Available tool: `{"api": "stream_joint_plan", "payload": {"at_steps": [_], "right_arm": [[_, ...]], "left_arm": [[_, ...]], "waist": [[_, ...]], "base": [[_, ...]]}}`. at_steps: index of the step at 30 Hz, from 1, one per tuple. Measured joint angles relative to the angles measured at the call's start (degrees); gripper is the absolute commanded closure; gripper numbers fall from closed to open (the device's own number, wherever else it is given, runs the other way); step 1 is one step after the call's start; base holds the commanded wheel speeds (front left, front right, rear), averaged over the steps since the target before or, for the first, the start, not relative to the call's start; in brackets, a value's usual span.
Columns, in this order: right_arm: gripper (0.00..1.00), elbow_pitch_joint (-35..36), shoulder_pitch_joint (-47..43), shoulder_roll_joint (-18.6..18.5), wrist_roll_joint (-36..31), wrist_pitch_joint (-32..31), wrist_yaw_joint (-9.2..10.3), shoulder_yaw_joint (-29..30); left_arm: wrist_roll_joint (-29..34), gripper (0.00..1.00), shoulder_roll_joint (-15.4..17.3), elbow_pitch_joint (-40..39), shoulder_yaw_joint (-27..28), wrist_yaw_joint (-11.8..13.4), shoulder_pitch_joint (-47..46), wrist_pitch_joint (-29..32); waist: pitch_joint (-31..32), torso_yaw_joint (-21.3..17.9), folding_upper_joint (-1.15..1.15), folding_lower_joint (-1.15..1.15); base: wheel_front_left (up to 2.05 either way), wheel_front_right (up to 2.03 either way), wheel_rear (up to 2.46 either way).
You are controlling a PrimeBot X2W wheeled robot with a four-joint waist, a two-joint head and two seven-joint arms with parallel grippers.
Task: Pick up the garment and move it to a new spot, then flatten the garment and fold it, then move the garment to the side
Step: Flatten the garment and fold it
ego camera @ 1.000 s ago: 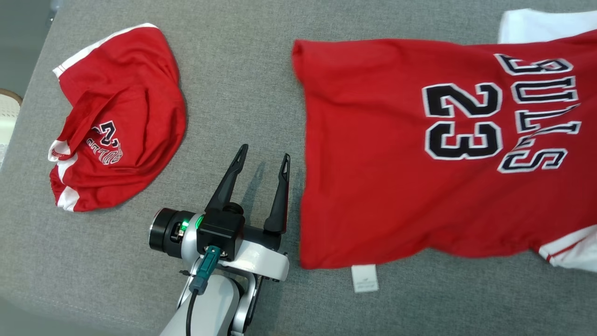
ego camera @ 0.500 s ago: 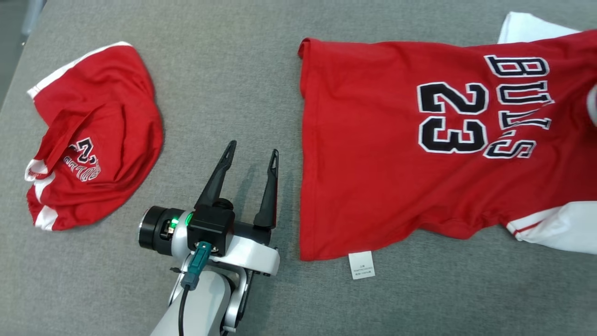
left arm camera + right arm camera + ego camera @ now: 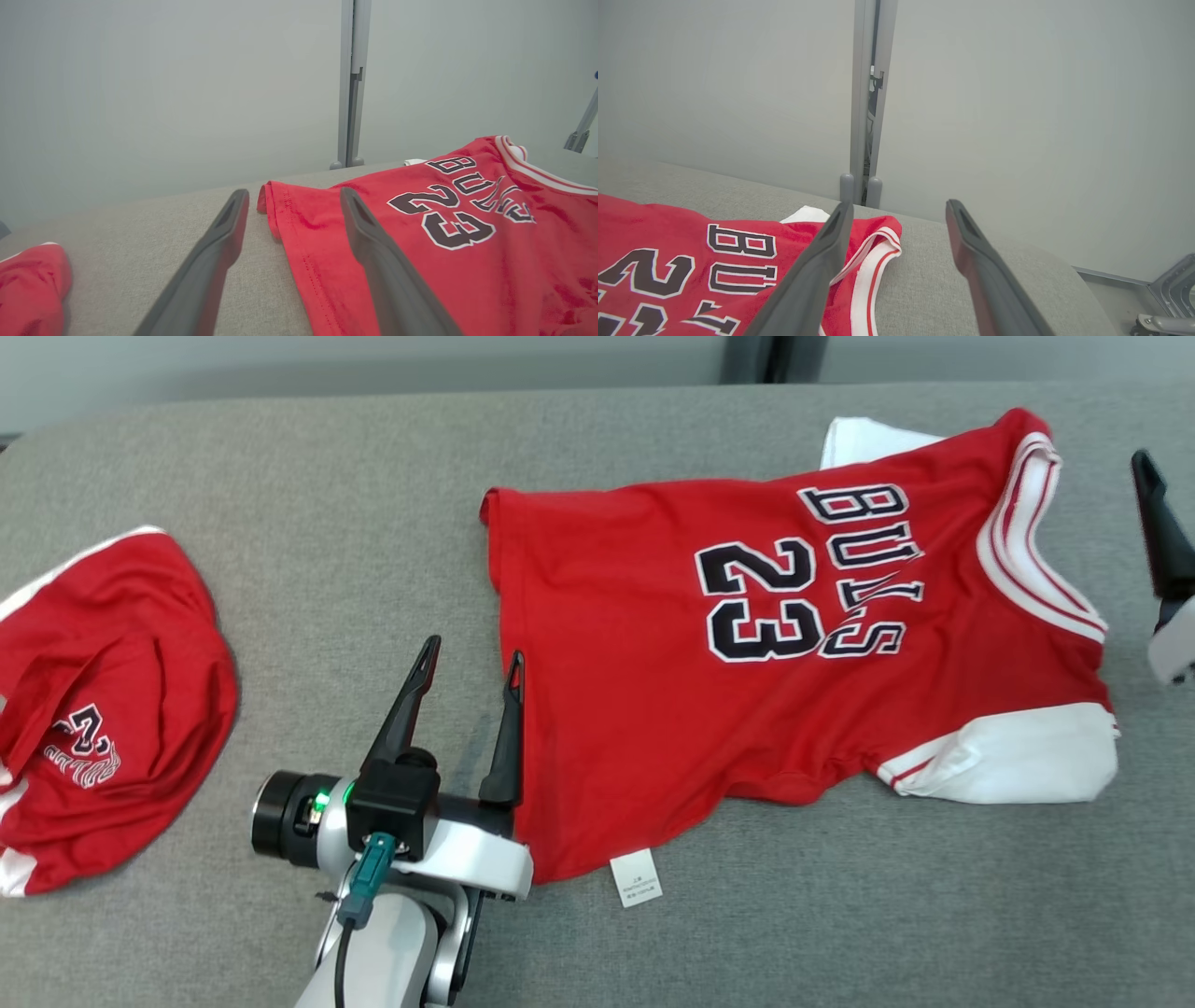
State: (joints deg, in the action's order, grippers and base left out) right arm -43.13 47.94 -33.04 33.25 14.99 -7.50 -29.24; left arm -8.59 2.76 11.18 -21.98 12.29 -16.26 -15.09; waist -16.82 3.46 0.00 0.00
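Note:
The garment, a red jersey (image 3: 747,644) with "BULLS 23" in black, lies spread face up on the grey padded table (image 3: 373,523), collar to the right and hem to the left. My left gripper (image 3: 473,651) stands open at the hem; its right finger (image 3: 373,242) is over the red edge and its left one is over bare table. In the right wrist view my right gripper (image 3: 900,205) is open and empty, just beyond the white-trimmed collar (image 3: 873,252). One of its dark fingers (image 3: 1158,532) shows at the head view's right edge, clear of the jersey.
A second red garment (image 3: 103,691) lies crumpled at the table's left end. A white label (image 3: 637,877) sticks out from under the jersey's near edge. A grey wall with a post (image 3: 350,84) runs behind the table. The table's right end (image 3: 1083,298) drops off close to my right gripper.
The head camera has turned, so the whole picture has shifted left and down, bringing the collar, sleeve and right gripper into view. The jersey, blurred a second ago, now lies still.

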Motion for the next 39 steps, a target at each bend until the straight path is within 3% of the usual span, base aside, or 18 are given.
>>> {"api": "stream_joint_plan", "payload": {"at_steps": [8, 13, 23, 32, 39], "right_arm": [[0.00, 16.2, -21.6, 8.0, -11.8, 0.0, 0.00, 19.7], [0.00, 21.2, -30.6, 13.6, -16.2, 0.0, 0.00, 25.6], [0.00, 18.9, -33.9, 17.0, -18.0, 0.0, 0.00, 28.2], [0.00, 10.7, -30.8, 17.4, -13.7, -2.3, 0.00, 27.9], [0.00, 6.5, -27.5, 16.3, -8.3, -5.2, 0.00, 24.5]], "left_arm": [[0.3, 0.00, 0.0, 0.4, 1.2, -0.6, 2.1, 0.0], [0.9, 0.00, 0.0, 0.7, 1.5, -1.0, 3.1, 0.0], [1.4, 0.00, 0.0, 1.1, 1.5, -1.6, 4.1, 0.0], [1.8, 0.00, 0.0, 1.2, 1.1, -2.1, 4.0, 0.0], [2.0, 0.00, 0.0, 1.4, 0.7, -2.1, 3.9, 0.0]], "waist": [[3.7, -2.7, 0.00, 0.00], [4.7, -3.4, 0.00, 0.00], [5.1, -3.6, 0.00, 0.00], [4.3, -2.8, 0.00, 0.00], [3.3, -1.5, 0.00, 0.00]], "base": [[0.00, 0.00, 0.00], [0.00, 0.00, 0.00], [0.00, 0.00, 0.00], [0.00, 0.00, 0.00], [0.00, 0.00, 0.00]]}}
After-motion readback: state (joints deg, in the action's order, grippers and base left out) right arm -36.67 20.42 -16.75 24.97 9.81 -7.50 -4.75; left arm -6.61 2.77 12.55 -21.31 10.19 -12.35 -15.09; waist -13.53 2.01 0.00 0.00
